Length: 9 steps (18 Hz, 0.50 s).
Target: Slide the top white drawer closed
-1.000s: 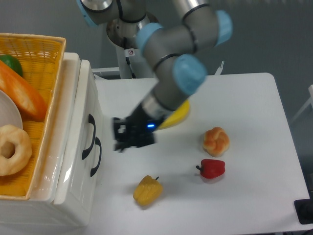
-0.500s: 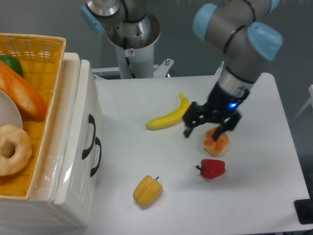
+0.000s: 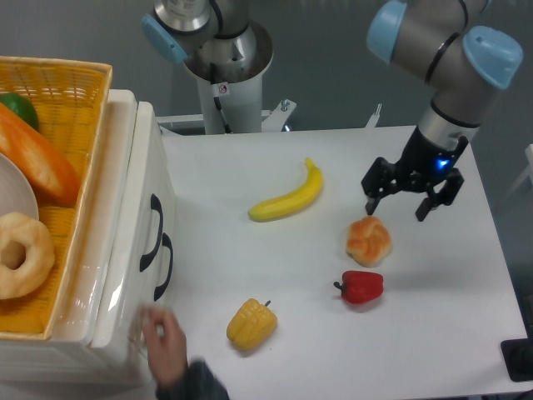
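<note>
Far to the left of the gripper point(image 3: 411, 200), whose jaws hang open and empty above the table's right side, the top white drawer point(image 3: 150, 250) sits at the left edge, its long front panel running near-to-far, facing the jaws.
</note>
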{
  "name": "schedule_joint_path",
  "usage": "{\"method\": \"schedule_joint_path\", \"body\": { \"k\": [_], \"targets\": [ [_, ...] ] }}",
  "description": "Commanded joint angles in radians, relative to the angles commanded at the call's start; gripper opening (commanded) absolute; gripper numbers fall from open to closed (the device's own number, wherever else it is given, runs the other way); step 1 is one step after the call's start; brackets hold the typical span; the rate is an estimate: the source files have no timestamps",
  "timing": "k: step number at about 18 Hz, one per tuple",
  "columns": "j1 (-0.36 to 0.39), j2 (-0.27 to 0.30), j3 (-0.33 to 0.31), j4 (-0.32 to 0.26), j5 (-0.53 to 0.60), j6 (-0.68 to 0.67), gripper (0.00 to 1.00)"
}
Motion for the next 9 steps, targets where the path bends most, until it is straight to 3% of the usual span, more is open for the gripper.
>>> {"method": "schedule_joint_path", "body": {
  "k": [3, 9],
  "targets": [
    [0.021, -0.031, 0.006, 0.054, 0.052, 0.173, 1.0],
    [0.087, -0.097, 0.034, 0.078, 0.071, 0.562, 1.0]
  ]
}}
